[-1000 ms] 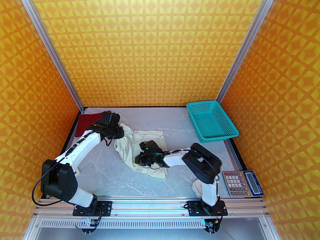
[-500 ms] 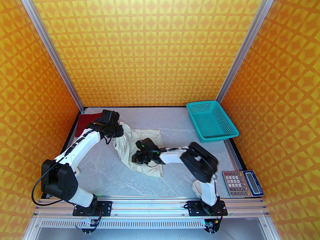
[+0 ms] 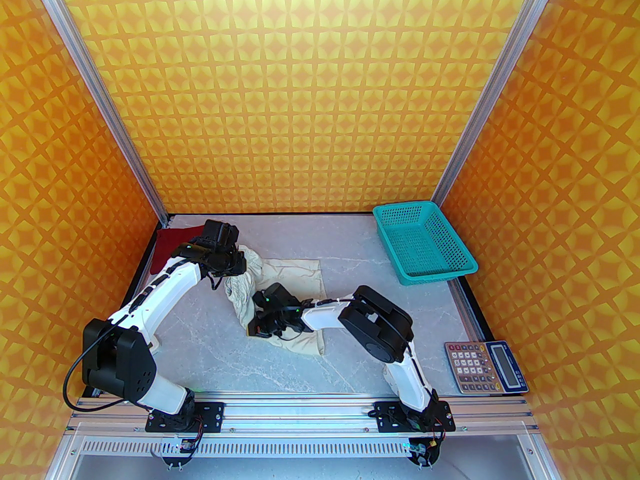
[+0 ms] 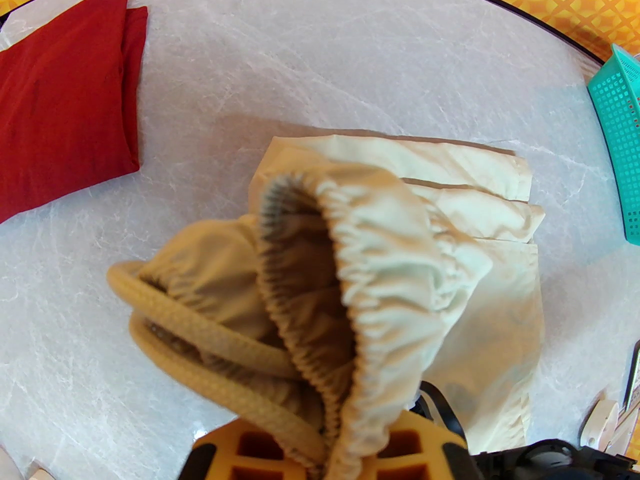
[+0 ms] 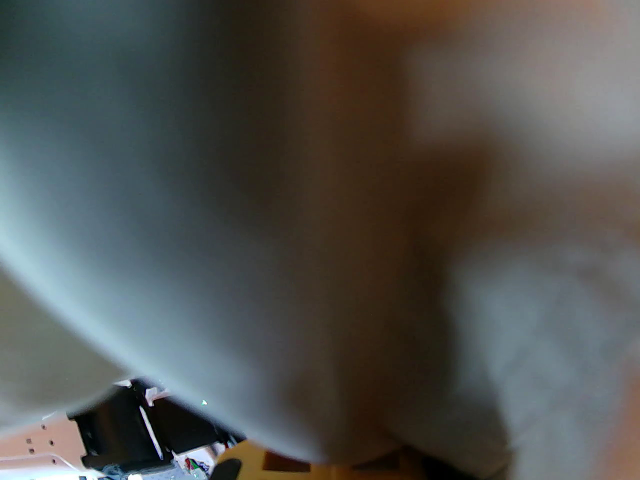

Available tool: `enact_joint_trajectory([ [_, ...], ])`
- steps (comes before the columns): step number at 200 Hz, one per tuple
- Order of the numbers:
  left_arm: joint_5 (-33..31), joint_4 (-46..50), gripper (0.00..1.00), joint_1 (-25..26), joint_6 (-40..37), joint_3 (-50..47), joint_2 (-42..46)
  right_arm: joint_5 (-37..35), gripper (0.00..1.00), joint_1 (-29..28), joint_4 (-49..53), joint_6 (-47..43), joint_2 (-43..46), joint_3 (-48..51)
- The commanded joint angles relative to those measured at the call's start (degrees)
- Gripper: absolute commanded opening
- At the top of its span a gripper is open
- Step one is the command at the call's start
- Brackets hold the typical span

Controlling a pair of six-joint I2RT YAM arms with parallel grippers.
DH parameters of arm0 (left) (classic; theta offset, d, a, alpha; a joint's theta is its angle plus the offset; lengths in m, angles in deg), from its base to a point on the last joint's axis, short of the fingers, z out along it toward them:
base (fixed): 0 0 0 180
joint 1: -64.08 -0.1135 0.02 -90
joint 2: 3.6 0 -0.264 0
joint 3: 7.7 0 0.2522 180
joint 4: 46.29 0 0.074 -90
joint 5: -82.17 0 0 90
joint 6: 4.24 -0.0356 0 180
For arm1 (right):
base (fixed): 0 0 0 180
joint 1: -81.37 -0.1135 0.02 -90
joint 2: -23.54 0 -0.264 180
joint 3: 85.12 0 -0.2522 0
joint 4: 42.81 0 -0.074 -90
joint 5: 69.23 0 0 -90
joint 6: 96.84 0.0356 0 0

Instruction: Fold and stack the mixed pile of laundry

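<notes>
Our left gripper (image 4: pixel 330 450) is closed narrow on the waistband (image 4: pixel 380 288) of the shorts (image 4: pixel 450 208). The gathered elastic drapes over its fingers and rises off the table (image 4: pixel 300 43), and the drawstring (image 4: pixel 200 313) loops out just beside them. We judge this grip is there to anchor the waist end while the other end moves.

Our right gripper (image 3: pixel 257 325) is shut tight. Blurred pale cloth lies against its wrist camera and runs down to the fingers, so we judge it is pinching the near leg end of the shorts, though the pinch itself is hidden. From above, it sits low over that end, close to the left gripper (image 3: pixel 235 263), with only a short bunch of cloth between the 2. Holding 1 end each seems meant to bring the ends together for a fold.

Out from the left gripper, the rest of the shorts lies flat on the table ahead and to the right, the 2 legs layered with their hems stepped one behind the other.

Further out, the shirt (image 4: pixel 65 108) lies ahead and to the left of the left gripper, well apart from the shorts. It looks folded flat already, so we take it as the base for the stack.

The basket (image 3: pixel 422 243) stands well off to the right of the right gripper. The calculator (image 3: pixel 485 367) lies near that arm's base.
</notes>
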Motion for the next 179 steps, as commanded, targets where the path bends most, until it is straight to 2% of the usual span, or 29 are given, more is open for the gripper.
enact_joint_trajectory([
  [1,-1.34,2.15,0.00,0.90,-2.30,1.75,2.78,-2.27,0.00,1.41,3.42,-3.29,6.84,2.80],
  [41,-5.40,5.93,0.00,3.55,-4.84,4.20,2.04,-4.00,0.00,6.84,7.51,-6.68,18.87,13.27],
  [63,-6.30,6.33,0.00,5.61,-5.10,6.14,0.99,-5.23,0.00,10.06,11.33,-10.48,21.45,15.85],
  [102,-10.88,8.72,0.00,10.09,-4.64,11.22,-3.36,-3.86,0.00,13.13,12.17,-12.29,18.24,13.93],
  [150,-14.42,10.24,0.00,15.67,-1.21,16.05,-8.38,1.73,0.00,13.49,-0.95,-3.48,8.83,9.62],
  [179,-15.80,9.76,0.00,18.09,2.21,16.19,-9.68,2.19,0.00,14.20,-7.98,1.62,6.28,10.40],
])
